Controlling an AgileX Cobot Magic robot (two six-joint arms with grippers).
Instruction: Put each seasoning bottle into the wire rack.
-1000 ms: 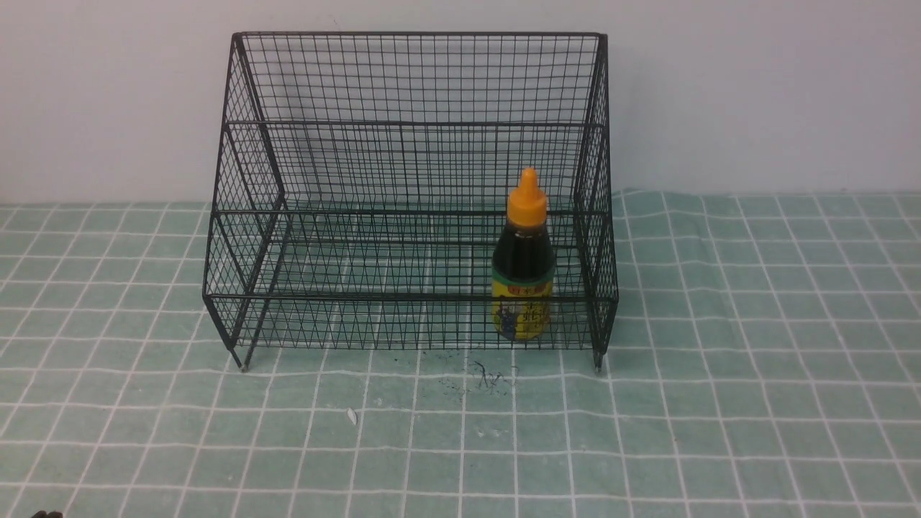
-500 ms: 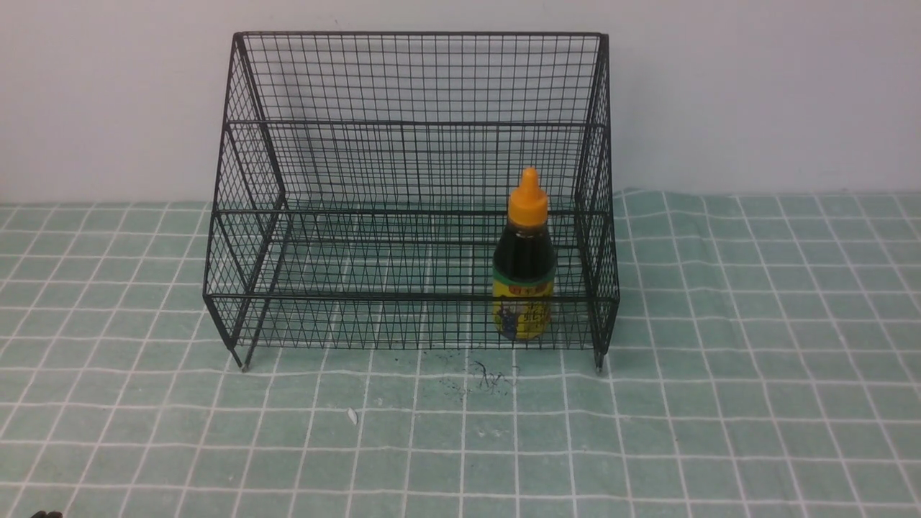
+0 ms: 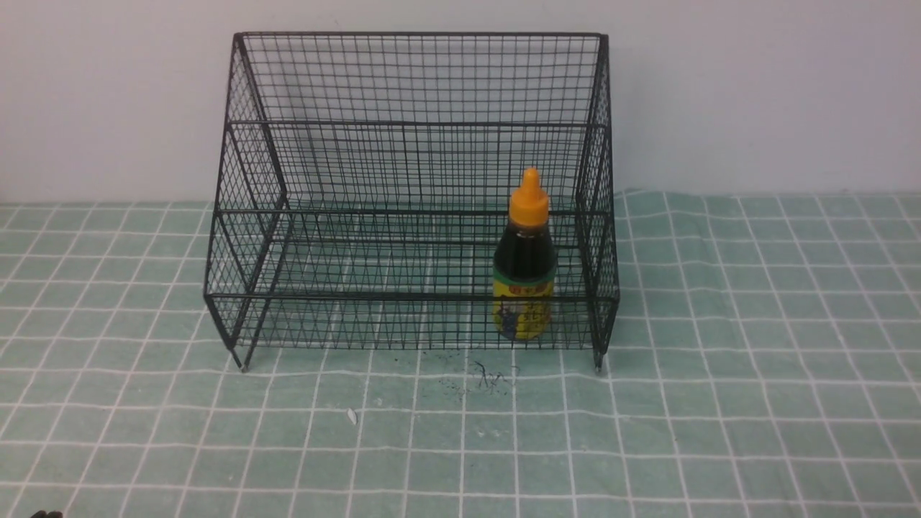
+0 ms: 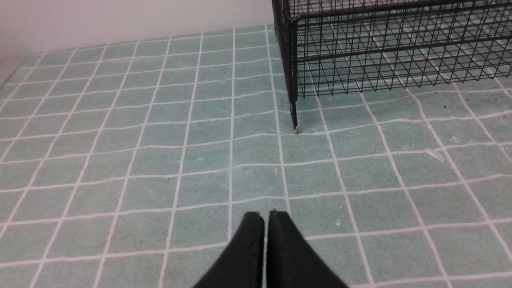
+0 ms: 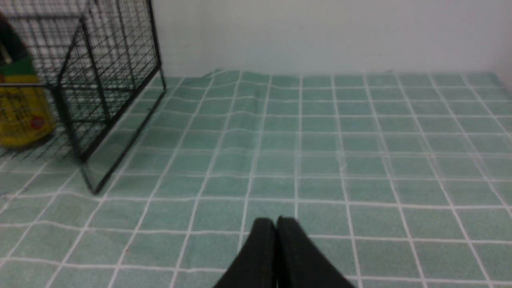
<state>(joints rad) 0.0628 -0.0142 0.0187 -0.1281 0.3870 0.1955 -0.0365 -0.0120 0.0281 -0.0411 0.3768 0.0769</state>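
The seasoning bottle (image 3: 524, 262), dark liquid, orange nozzle cap, yellow label, stands upright inside the lower tier of the black wire rack (image 3: 410, 122), near its right side. The right wrist view shows part of the bottle (image 5: 20, 108) behind the rack's mesh (image 5: 108, 72). The left wrist view shows the rack's left front corner and leg (image 4: 294, 104). My left gripper (image 4: 266, 218) is shut and empty above the cloth, well short of the rack. My right gripper (image 5: 276, 224) is shut and empty, off to the rack's right. Only a dark tip of my left arm shows in the front view, at the bottom left edge.
A green checked cloth (image 3: 755, 360) covers the table, slightly wrinkled. Dark specks (image 3: 486, 378) and a small white scrap (image 3: 352, 416) lie in front of the rack. A pale wall (image 3: 755, 86) stands close behind the rack.
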